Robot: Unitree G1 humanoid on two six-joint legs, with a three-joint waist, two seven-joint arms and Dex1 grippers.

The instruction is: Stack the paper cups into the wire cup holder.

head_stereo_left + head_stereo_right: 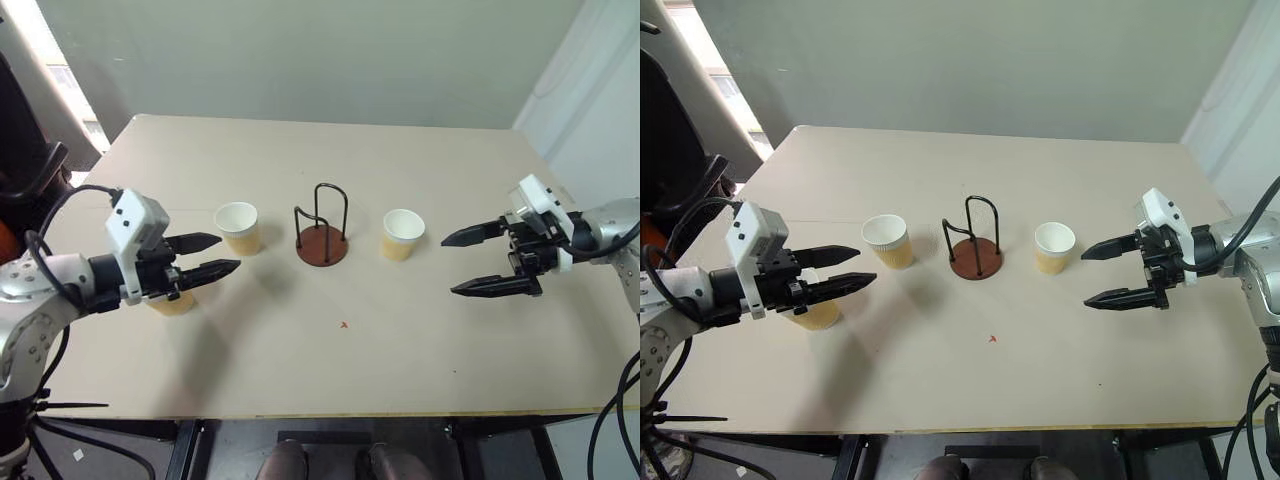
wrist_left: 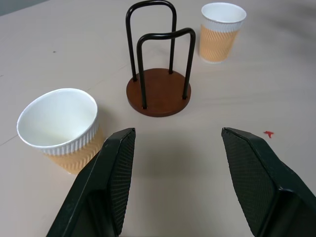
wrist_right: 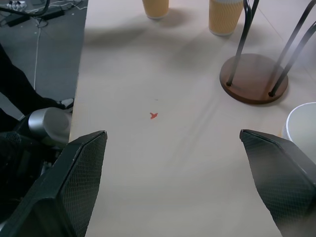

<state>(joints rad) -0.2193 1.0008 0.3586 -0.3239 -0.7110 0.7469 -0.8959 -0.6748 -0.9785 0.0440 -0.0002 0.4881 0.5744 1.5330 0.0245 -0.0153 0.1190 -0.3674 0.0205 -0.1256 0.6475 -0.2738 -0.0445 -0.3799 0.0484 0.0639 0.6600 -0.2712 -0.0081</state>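
The wire cup holder (image 1: pixel 322 240) stands upright mid-table, a brown disc with black wire loops and nothing in it. One paper cup (image 1: pixel 237 227) stands upright just left of it, another (image 1: pixel 402 234) just right. A third cup (image 1: pixel 172 300) sits at the left, partly hidden under my left gripper (image 1: pixel 222 254). That gripper hovers open and empty, pointing toward the holder (image 2: pixel 158 91), with the left cup (image 2: pixel 59 128) beside one finger. At the right my right gripper (image 1: pixel 450 265) is open wide and empty, pointing left toward the right cup (image 3: pixel 303 123).
A small red mark (image 1: pixel 343 325) lies on the beige table (image 1: pixel 300 380) in front of the holder. The table's front edge runs close below both arms, and a grey wall stands behind the far edge.
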